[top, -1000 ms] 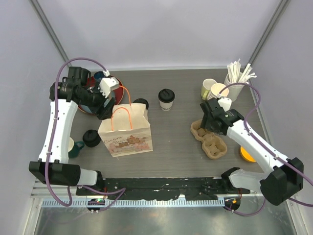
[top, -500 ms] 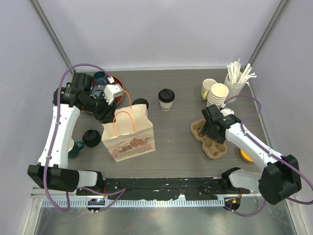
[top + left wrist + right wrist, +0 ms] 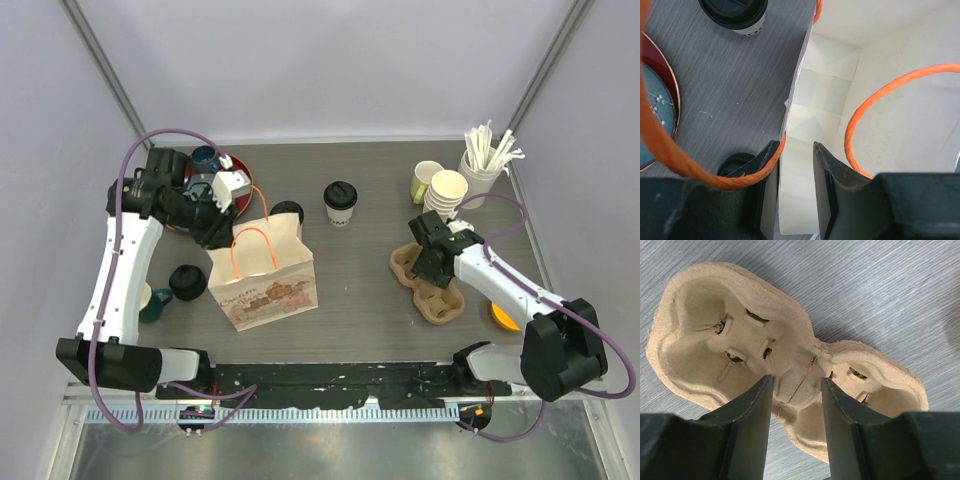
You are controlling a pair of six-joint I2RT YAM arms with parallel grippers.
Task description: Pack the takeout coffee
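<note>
1. L gripper (image 3: 795, 150) is at the far-left corner of the paper bag (image 3: 265, 285), right at its mouth. I've got a finger each side of the bag's side wall, with paper in the gap btwn them. One orange handle (image 3: 725, 181) lies draped over the outer finger.
2. The jaws stand partway in. I can't tell from here whether they're pinching the paper or just bracketing it.
3. The bag stands upright w/ its mouth open, left of centre on the counter (image 3: 360, 280).
4. First coffee cup (image 3: 340, 202), black lid on, stands at back-centre. It's right of the bag and well apart from it.
5. Second coffee cup (image 3: 288, 212), also lidded, is tucked just behind the bag's far-right corner, half hidden from overhead. The L wrist view shows it standing on the counter beyond the bag's edge. Both cups are outside the bag.
6. R gripper (image 3: 795, 382) is low over the cardboard cup carrier (image 3: 441, 303). Its fingers straddle the raised middle btwn the two wells. I can't call it a grip or a gap, the contact isn't clear.
7. The carrier lies flat on the right side of the counter.
8. At back right are a stack of plain cups (image 3: 447, 192), a pale yellow-green patterned cup and a holder of straws (image 3: 487, 158).
9. A red plate (image 3: 238, 190) sits just behind the L gripper.
</note>
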